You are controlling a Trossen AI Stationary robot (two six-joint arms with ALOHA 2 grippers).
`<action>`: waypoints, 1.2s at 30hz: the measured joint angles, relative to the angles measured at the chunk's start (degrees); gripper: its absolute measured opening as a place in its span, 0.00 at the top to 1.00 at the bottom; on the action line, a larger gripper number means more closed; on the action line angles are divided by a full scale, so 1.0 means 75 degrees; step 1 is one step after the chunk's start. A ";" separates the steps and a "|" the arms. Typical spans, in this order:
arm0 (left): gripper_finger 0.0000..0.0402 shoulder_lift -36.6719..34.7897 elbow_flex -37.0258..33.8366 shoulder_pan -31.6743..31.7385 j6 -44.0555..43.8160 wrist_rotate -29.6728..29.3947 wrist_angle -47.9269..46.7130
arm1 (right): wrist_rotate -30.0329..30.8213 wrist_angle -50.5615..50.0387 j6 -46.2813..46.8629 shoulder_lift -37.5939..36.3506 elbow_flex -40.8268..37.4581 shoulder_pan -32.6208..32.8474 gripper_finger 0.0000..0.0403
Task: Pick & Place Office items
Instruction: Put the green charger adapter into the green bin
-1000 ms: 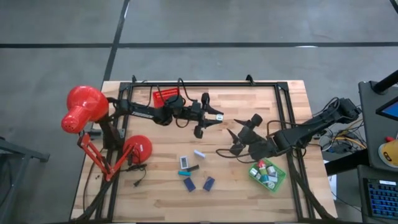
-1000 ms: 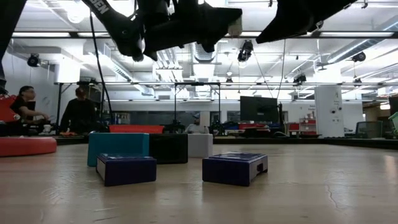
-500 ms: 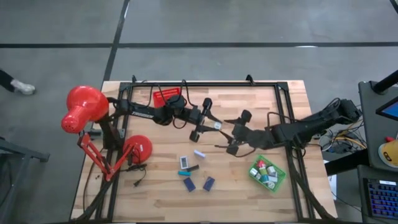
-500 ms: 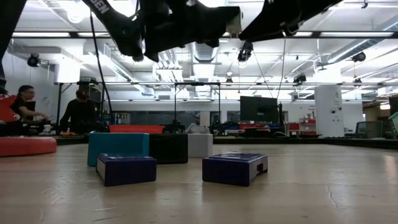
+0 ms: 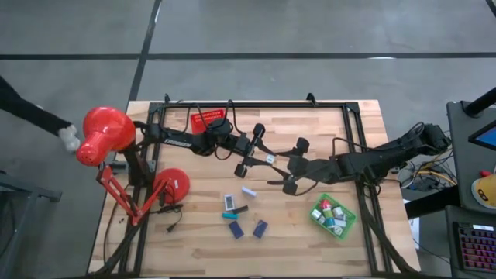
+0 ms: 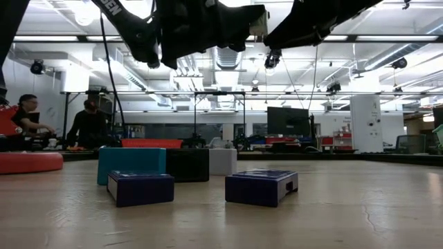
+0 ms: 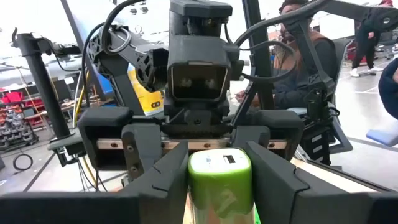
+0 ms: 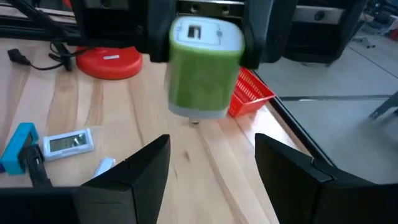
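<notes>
The left hand grips a green block with an unreadable white label; the right hand is partly open, facing it.

We record a green cylindrical item with a white cap, held between the dark fingers of the left gripper; the right gripper is likewise dark. On the pale wood table we list two navy blocks, a teal piece, a white block and a white-faced display piece. The lamp is red, as is one tray; the other tray is green and holds mixed white, green and pink pieces.
</notes>
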 joint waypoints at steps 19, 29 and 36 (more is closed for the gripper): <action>0.65 0.0003 0.0000 0.0000 0.0085 -0.0095 -0.0064 | -0.0035 0.0950 -0.0607 0.0000 0.0000 -0.0029 0.44; 0.65 0.0003 0.0000 -0.0006 0.0085 -0.0102 -0.0064 | -0.0345 0.0972 -0.0810 0.0000 0.0000 -0.0031 0.58; 0.65 0.0003 0.0000 -0.0003 0.0140 -0.0079 -0.0061 | -0.0364 0.0969 -0.0817 0.0000 0.0000 -0.0058 0.72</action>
